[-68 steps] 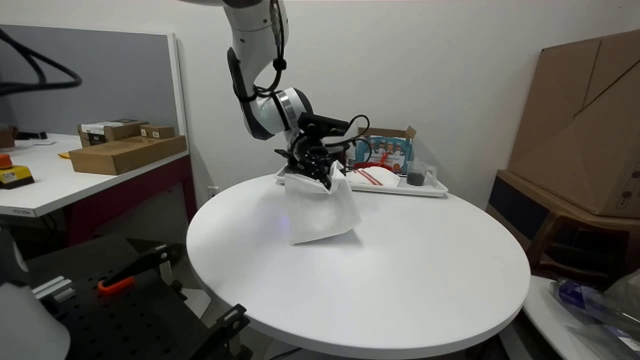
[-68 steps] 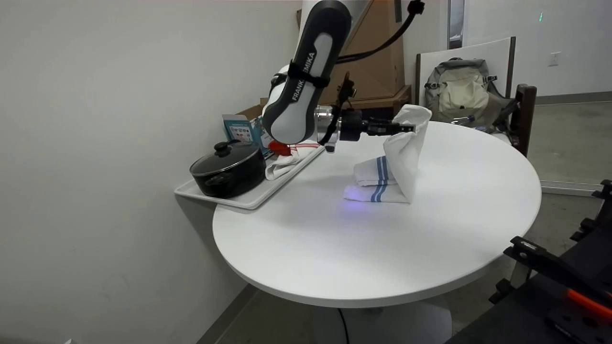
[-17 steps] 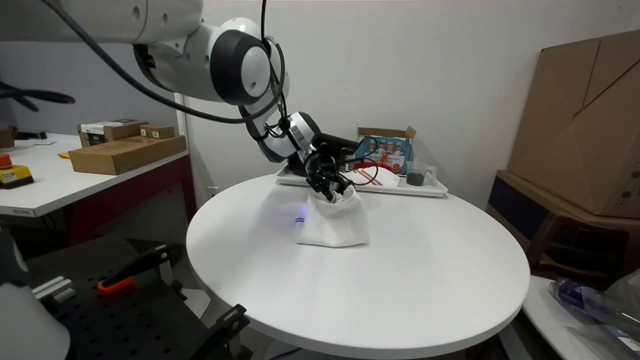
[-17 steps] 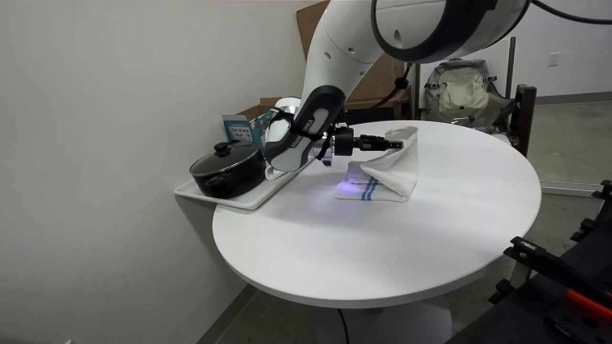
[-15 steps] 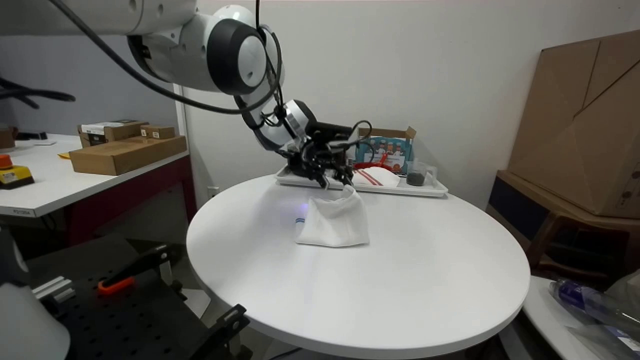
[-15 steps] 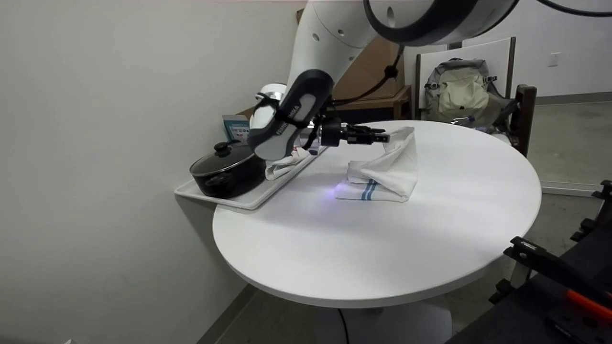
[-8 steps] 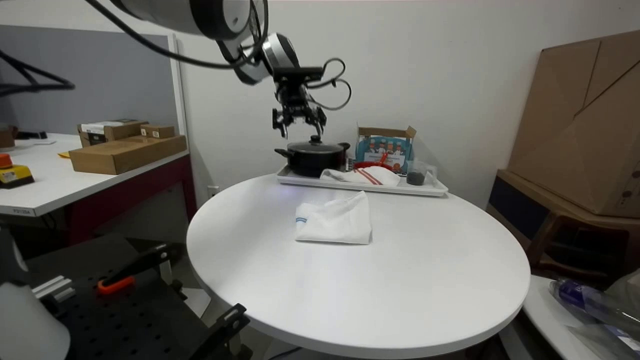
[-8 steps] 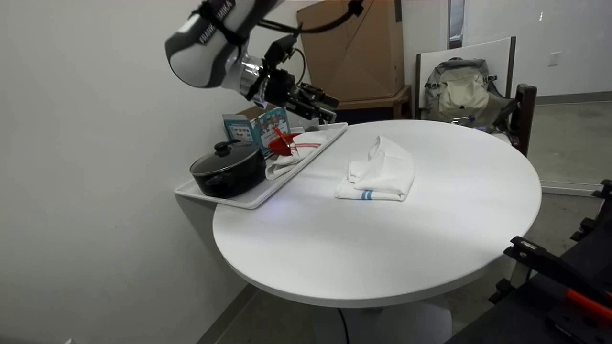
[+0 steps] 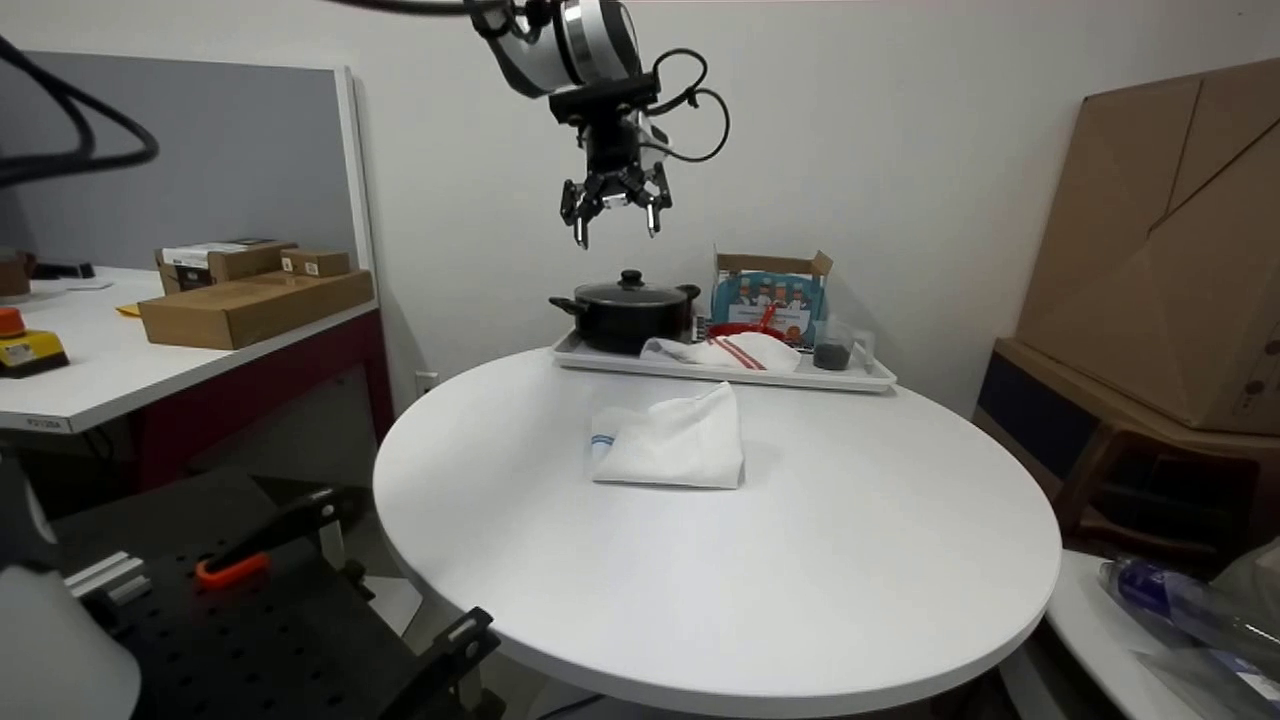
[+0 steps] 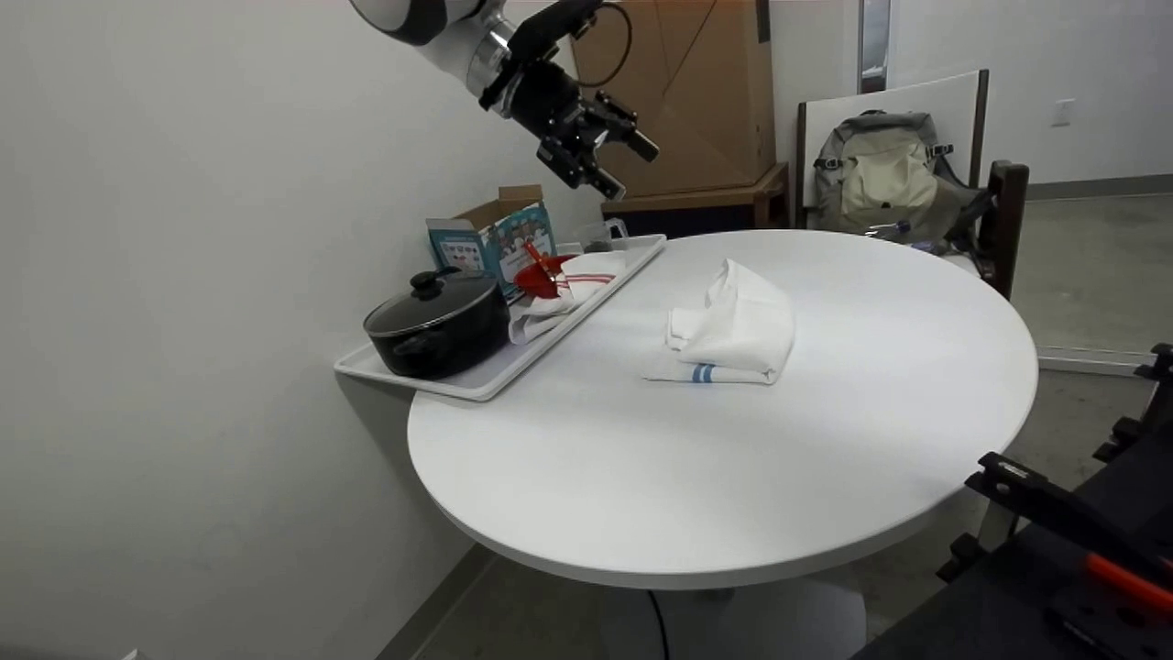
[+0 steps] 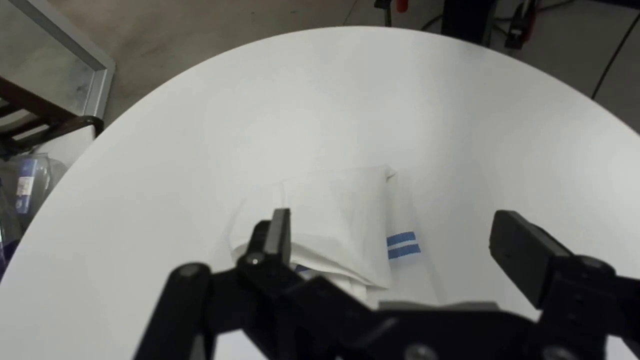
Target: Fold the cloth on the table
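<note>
Though the white blue-striped cloth [image 10: 740,339] lies folded, I judge its raised far corner [image 10: 730,282] needs smoothing, my black two-fingered gripper [image 9: 617,238] spread, empty.

Soft glare whitens the brightly lit table [image 10: 898,339].

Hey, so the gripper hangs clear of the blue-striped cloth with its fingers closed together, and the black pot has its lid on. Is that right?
Not quite: the gripper isn't closed. The wrist view shows its fingers wide apart. The rest is right: it hangs clear of the blue-striped cloth, and the black pot has its lid on.
</note>
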